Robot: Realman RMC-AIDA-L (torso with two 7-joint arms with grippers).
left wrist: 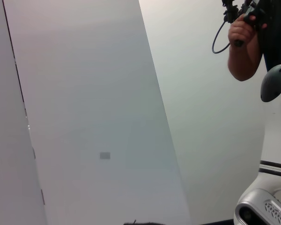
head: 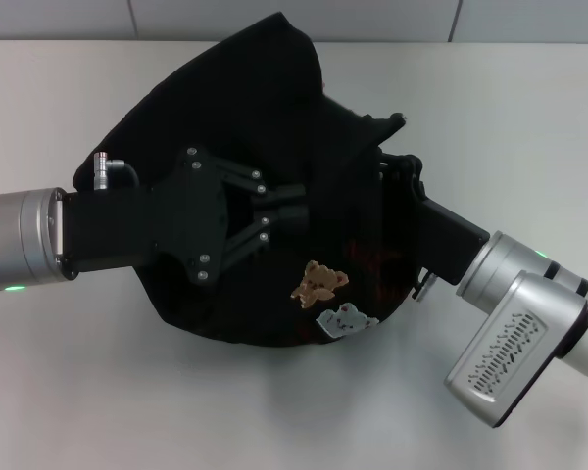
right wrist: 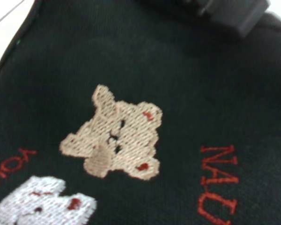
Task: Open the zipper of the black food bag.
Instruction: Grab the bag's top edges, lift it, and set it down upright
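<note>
The black food bag lies slumped on the white table, its tan bear patch, white patch and red lettering facing up. My left gripper reaches in from the left and sits over the middle of the bag. From the right, my right gripper rests against the bag's upper right side. Black on black hides both sets of tips. The zipper does not stand out anywhere. The right wrist view shows the bag's fabric close up, with the bear patch and red lettering.
White table surrounds the bag on all sides, with a tiled wall line at the back. The left wrist view points away from the table at a pale wall panel, a person's hand and the robot's white body.
</note>
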